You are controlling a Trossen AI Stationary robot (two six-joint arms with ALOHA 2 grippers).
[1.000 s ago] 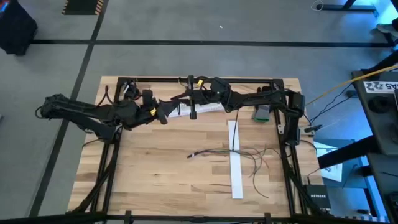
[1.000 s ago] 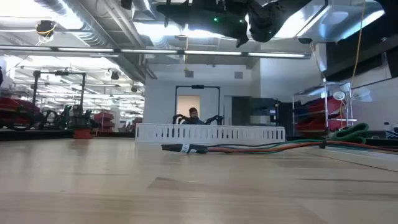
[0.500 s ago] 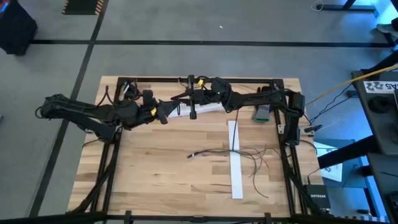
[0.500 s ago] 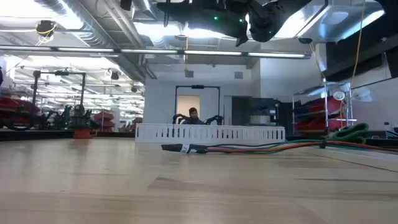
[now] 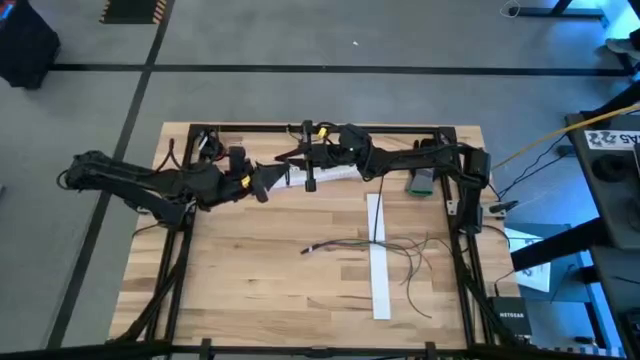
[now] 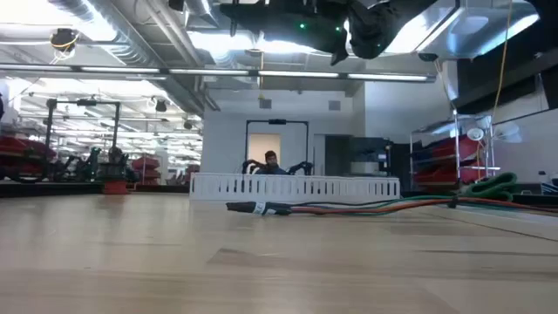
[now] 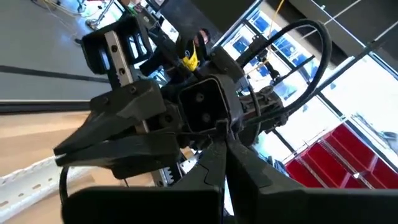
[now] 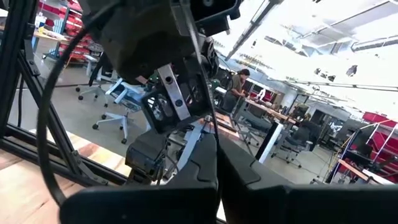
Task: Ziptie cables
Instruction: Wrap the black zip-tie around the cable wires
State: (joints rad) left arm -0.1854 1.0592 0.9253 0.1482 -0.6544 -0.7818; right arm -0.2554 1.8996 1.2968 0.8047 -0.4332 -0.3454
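Left gripper [image 5: 268,181] and right gripper [image 5: 300,160] overlapping above the table's [image 5: 250,290] far middle, both with fingers pressed together; cannot tell whether anything is pinched between them. Cables [image 5: 405,250] loose on the wood well apart from both grippers, toward the right arm's side and nearer the front edge, thin strands fanning out across a long white strip [image 5: 379,275] lying flat, one bundled end just left of that strip. On the table's front right corner, a dark box [image 5: 511,318] with small white lettering, apparently NETGEAR.
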